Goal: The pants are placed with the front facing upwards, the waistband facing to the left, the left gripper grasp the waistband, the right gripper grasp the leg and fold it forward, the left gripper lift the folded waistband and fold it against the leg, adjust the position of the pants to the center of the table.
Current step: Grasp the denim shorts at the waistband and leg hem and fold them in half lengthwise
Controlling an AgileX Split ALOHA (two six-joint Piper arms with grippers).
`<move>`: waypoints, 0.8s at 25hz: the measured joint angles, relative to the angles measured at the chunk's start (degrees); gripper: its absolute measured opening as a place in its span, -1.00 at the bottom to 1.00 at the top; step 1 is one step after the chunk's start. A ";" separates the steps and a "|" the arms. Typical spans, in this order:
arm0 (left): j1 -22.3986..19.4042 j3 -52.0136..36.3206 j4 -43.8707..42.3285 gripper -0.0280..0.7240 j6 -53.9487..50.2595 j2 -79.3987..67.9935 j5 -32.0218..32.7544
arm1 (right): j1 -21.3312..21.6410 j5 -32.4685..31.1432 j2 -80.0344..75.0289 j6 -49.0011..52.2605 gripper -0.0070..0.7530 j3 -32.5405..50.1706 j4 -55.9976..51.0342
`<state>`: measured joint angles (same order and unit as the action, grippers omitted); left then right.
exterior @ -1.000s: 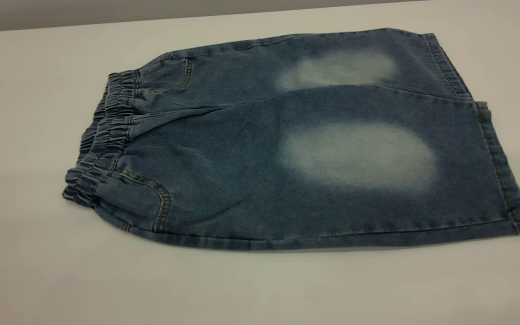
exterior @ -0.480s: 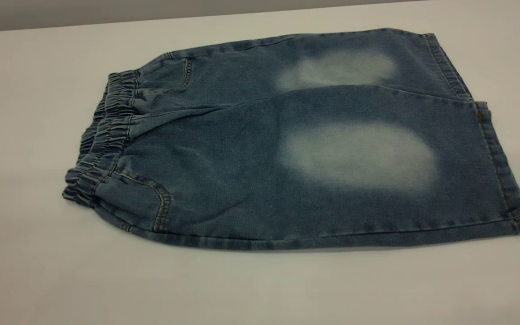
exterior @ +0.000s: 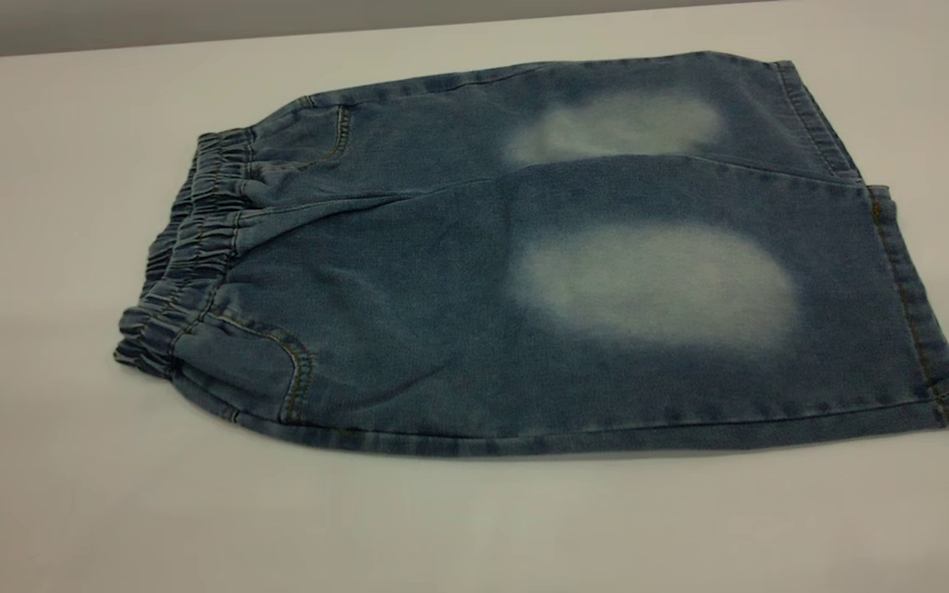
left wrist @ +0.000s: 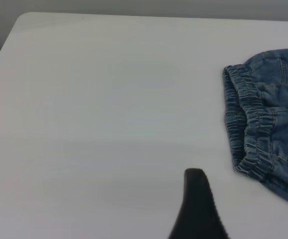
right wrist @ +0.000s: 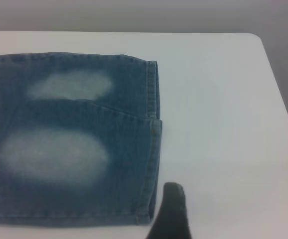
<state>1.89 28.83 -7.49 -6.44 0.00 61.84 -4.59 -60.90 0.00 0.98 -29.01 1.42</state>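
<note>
The blue denim pants (exterior: 524, 272) lie flat on the white table (exterior: 71, 494), front up, with two pale faded patches showing. The ruffled waistband (exterior: 186, 247) points left and the leg hems (exterior: 903, 272) point right. No gripper shows in the exterior view. In the left wrist view, the black tip of my left gripper (left wrist: 199, 209) hovers over bare table, a short way from the waistband (left wrist: 248, 124) and not touching it. In the right wrist view, the black tip of my right gripper (right wrist: 173, 209) sits just beside the near leg's hem corner (right wrist: 151, 209).
Bare tabletop surrounds the pants on all sides. The table's far edge (exterior: 194, 41) runs behind the pants, and a rounded table corner (right wrist: 256, 37) lies beyond the leg hems.
</note>
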 joint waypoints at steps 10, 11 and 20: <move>0.00 0.00 0.00 0.29 -0.12 -0.52 0.00 | 0.00 0.39 0.00 0.43 0.42 -0.14 0.00; 0.00 0.31 -0.16 0.29 -0.62 -1.04 0.00 | 0.00 0.48 0.00 0.77 0.42 -0.54 -0.10; 0.00 5.87 0.24 0.29 -10.19 -15.24 -8.79 | 0.00 8.91 -11.94 2.47 0.42 -6.98 -7.88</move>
<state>1.89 34.69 -7.25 -16.63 -15.24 53.04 -4.59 -51.98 -11.94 3.45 -35.99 -6.46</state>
